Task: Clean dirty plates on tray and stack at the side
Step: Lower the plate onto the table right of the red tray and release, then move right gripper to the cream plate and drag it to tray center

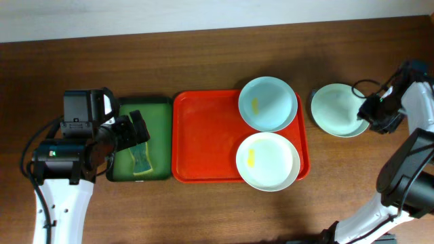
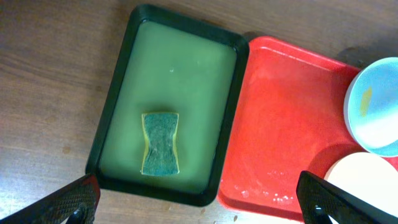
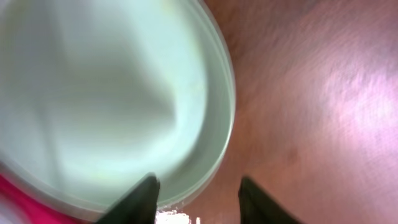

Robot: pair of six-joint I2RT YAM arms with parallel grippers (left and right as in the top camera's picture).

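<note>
Straddling plate rim (image 3: 227,106): right tool (image 3: 196,200)

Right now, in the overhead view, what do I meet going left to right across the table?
Dark green rectangular tray → large red rectangular plastic tray → pale mint round plate → right tool at its edge.

Tray (image 1: 203,139) L half bare; blue plate (image 1: 268,103), white plate (image 1: 268,161) fill R half; green tray (image 1: 146,100) flanks L rim.
</note>
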